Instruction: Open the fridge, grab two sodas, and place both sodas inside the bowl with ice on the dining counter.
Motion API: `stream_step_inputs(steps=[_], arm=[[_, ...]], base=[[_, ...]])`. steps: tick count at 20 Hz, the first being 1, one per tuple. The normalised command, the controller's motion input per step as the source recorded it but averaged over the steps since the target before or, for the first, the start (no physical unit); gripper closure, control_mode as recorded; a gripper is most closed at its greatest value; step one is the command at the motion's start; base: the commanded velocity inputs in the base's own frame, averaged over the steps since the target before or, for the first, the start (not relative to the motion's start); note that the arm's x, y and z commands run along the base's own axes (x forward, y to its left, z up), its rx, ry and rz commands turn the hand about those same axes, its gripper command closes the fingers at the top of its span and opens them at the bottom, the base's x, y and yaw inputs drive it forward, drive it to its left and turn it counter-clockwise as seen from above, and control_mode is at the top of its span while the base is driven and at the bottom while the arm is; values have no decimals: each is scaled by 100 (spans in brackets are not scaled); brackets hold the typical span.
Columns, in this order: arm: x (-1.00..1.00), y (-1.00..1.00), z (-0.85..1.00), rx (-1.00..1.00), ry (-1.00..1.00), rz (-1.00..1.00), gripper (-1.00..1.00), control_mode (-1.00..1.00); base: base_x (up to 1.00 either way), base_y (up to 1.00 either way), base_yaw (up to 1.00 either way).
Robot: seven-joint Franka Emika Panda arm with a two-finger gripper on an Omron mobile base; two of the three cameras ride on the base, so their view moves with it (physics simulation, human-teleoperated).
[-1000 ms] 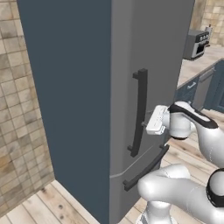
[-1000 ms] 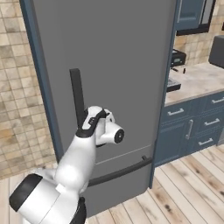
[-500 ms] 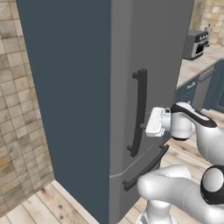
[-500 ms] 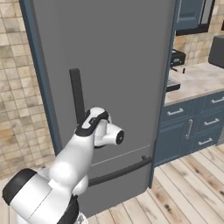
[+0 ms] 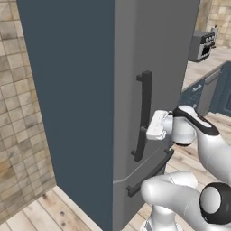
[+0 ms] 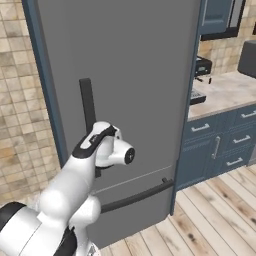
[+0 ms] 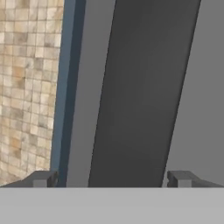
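Fridge [image 5: 90, 90] stands shut ahead, its upright bar handle [image 5: 143, 115] running lengthwise between the wide-open, empty fingers [image 7: 43, 178], which straddle it just short of closing on either side.

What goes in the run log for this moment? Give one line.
stage: reaching fridge handle | end effector: open, fingertips either side of handle, not closed | fridge door: shut | sodas: not yet fetched

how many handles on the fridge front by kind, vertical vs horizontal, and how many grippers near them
vertical bar handle: 1
horizontal bar handle: 1
gripper, jaws open at the vertical bar: 1
total: 3, all at the closed fridge
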Motion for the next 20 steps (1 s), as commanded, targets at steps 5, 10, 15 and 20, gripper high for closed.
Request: stream_step_inputs(steps=[5,10,15,20], arm=[[54,0,17,4,13,-10,-100,-100],[29,5,1,0,6,-5,-100,-100],[21,28,0,0,3,-1,100,-100],[2,6,1,0,0,0,100,-100]], base=[[0,0,0],[0,0,0],[0,0,0],[0,0,0]])
